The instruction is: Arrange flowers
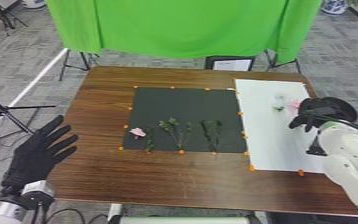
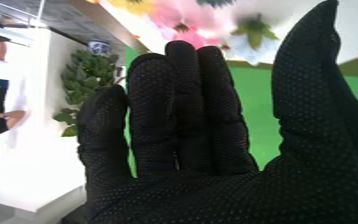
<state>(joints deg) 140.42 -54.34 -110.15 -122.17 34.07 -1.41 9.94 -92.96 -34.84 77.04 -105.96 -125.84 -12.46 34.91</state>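
From my remote station, I see my right hand (image 1: 322, 110) at 3 o'clock, fingers straight and released, thumb standing apart. On the white sheet (image 1: 269, 145), a pink flower (image 1: 295, 103) and a pale flower (image 1: 279, 106) lie toward the hand's 10 o'clock, near the fingertips; I can't tell about contact. My left hand (image 1: 35, 151), at 8 o'clock, is open, with green stems (image 1: 172, 131) toward its 3 o'clock.
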